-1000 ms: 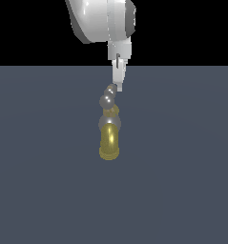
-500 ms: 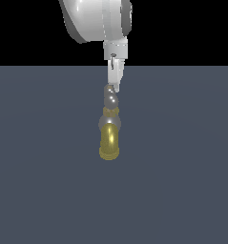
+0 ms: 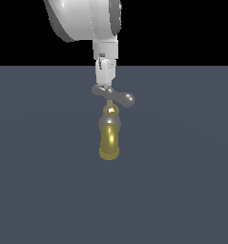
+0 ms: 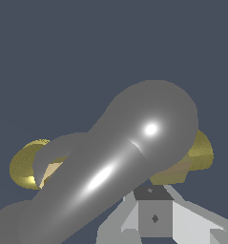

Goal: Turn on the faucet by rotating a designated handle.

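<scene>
The faucet (image 3: 109, 136) stands on the grey floor (image 3: 182, 181) near the middle of the exterior view, its gold spout (image 3: 109, 142) curving toward the camera. On top, the handle (image 3: 113, 96) lies slanted, one bulbous end toward the exterior view's right and nearer, the other toward the left and behind. The gripper (image 3: 105, 85) comes straight down from the white arm (image 3: 84, 19) onto that far left end, touching it. In the wrist view the handle (image 4: 115, 171) fills most of the picture (very close), the spout (image 4: 27, 167) gold behind it, and a finger (image 4: 153, 217) shows beneath. Whether the jaws are apart or together I cannot tell
</scene>
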